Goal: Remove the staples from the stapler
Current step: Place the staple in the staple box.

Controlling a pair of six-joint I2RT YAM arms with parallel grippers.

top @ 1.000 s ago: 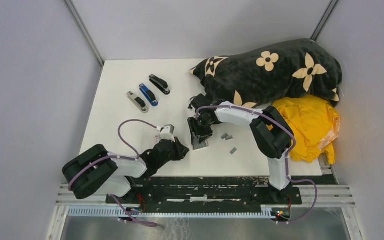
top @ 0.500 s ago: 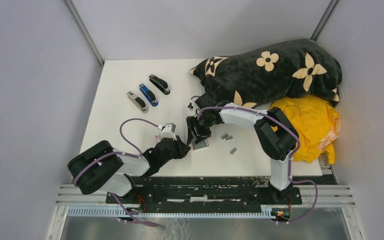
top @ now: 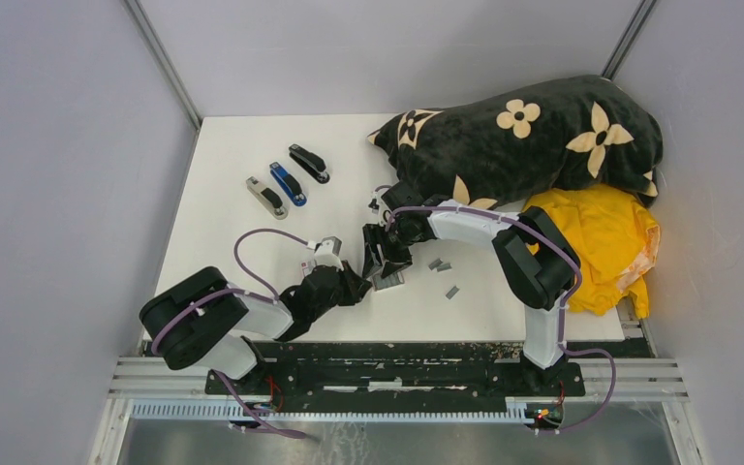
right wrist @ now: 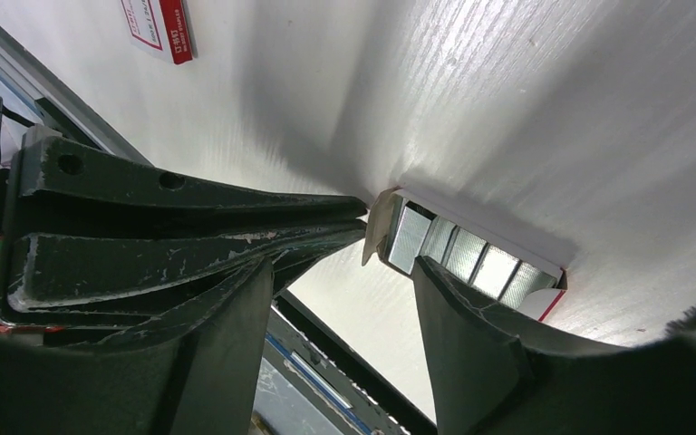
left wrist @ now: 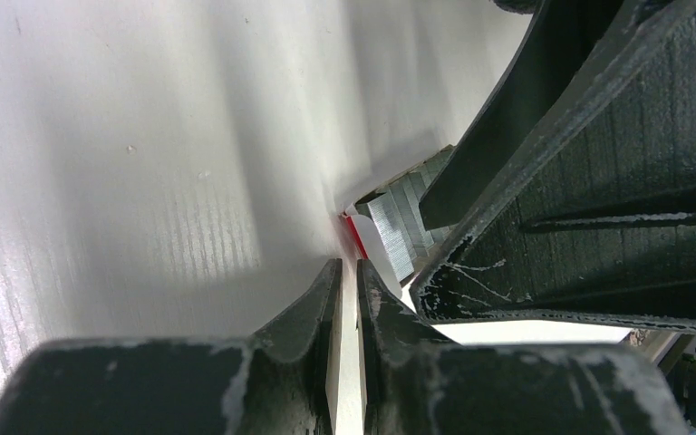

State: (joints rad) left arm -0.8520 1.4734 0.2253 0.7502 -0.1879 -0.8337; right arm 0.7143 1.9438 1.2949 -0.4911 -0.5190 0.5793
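Both arms are crowded around the little open box [top: 388,279] on the worktop [top: 252,136]. The left tool [left wrist: 348,272] is clenched on what looks like the box's thin white flap, pinning it in place. The right tool [right wrist: 344,272] is released, fingers spread, hanging right at the box's open end.

The staples [right wrist: 460,256] are strips packed side by side inside the box, and a few loose strips [top: 438,263] lie just right of it. The three staplers [top: 288,184] sit well apart from the box, beyond it to the left, with neither arm on them.

My read is that those strips are light, stiff and slick, and they'll snap apart if bent. So pinch one gently across its long flat sides, near the middle. The card box looks flimsy and would probably skid if nobody held it.
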